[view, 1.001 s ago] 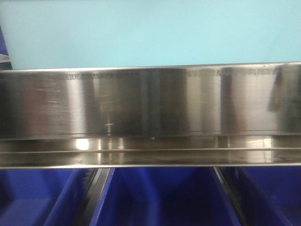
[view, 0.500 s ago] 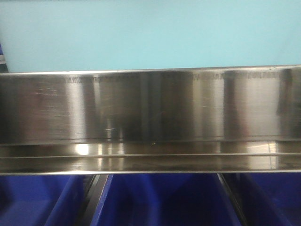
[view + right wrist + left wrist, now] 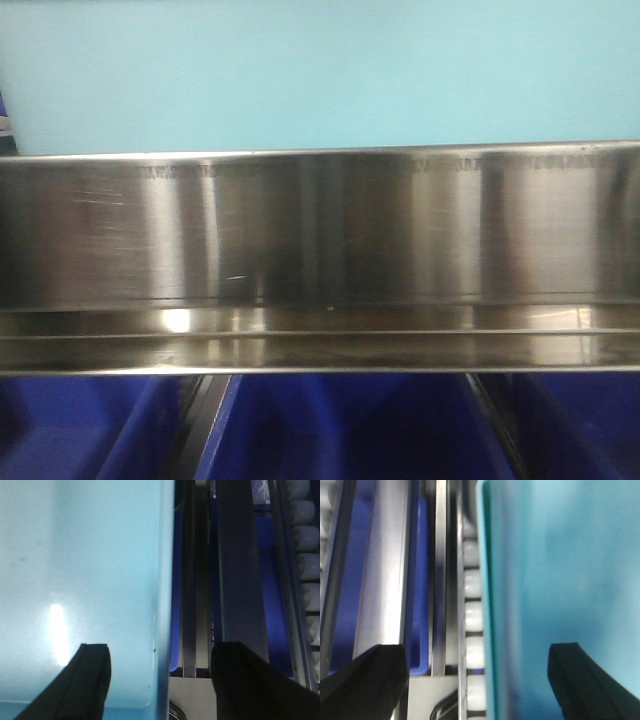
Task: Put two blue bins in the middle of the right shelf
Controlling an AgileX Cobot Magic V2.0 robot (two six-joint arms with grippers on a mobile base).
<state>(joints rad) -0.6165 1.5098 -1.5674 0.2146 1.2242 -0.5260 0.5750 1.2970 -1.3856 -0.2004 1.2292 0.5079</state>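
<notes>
A: Front view checked?

B: Checked. Found pale cyan bin [image 3: 320, 70] filling the top of the frame, directly above a brushed steel shelf rail [image 3: 320, 230]. Could not tell whether resting on that rail or held clear of it. Noted dark blue bins [image 3: 340, 430] on the level below. Could not tell whether one tub or two nested.

A: Left wrist view?

B: Found left gripper [image 3: 475, 685] spread wide, one finger [image 3: 370, 680] outside the bin wall, the other over the cyan face, rim edge running between. Could not confirm contact. Saw white rollers [image 3: 474, 615] just beside the rim.

A: Right wrist view?

B: Found right gripper [image 3: 165, 680] likewise spread wide, wall edge between the fingers, no clamp evident. Saw glare on the smooth plastic.

A: Handling assessed?

B: Judged light for its bulk, stiff at the rim, more flexible mid-wall, smooth and probably slippery. Recommended a hold at the thicker rim on opposite ends, one gripper per end, kept level. Advised against a pinch on the plain side.
</notes>
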